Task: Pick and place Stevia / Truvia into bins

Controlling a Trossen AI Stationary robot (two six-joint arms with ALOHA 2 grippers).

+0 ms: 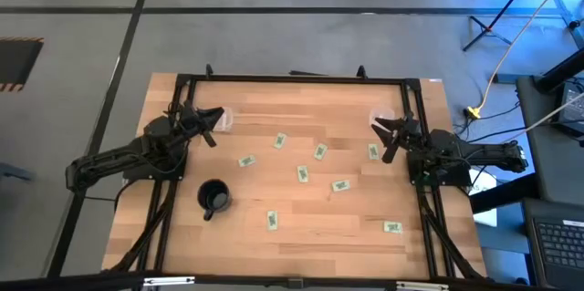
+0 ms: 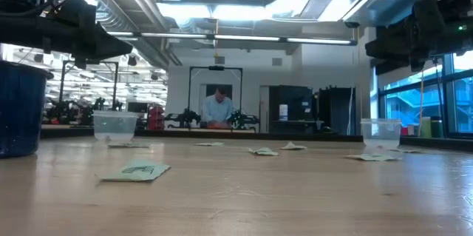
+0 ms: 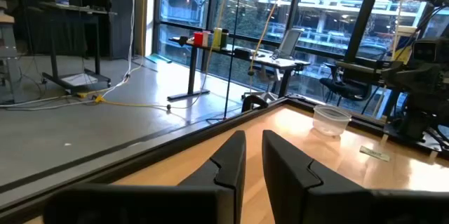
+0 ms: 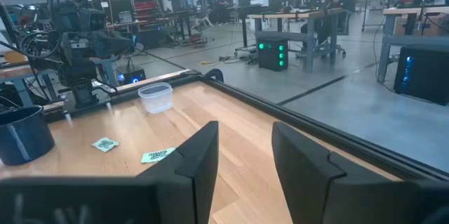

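High view: eight sachets (image 1: 302,173), two cups (image 1: 224,120)

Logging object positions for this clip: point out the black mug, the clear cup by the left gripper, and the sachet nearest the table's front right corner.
Black mug (image 1: 215,197), high view, on its dark opening.
Left clear cup (image 2: 115,126), low view, on its side wall.
Front-right sachet (image 1: 392,227), high view, on its middle.

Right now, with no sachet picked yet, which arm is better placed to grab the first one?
Probably the right. The right gripper hovers open beside a sachet, with its clear cup close by. The left gripper is also open, but its nearest sachet lies farther off.
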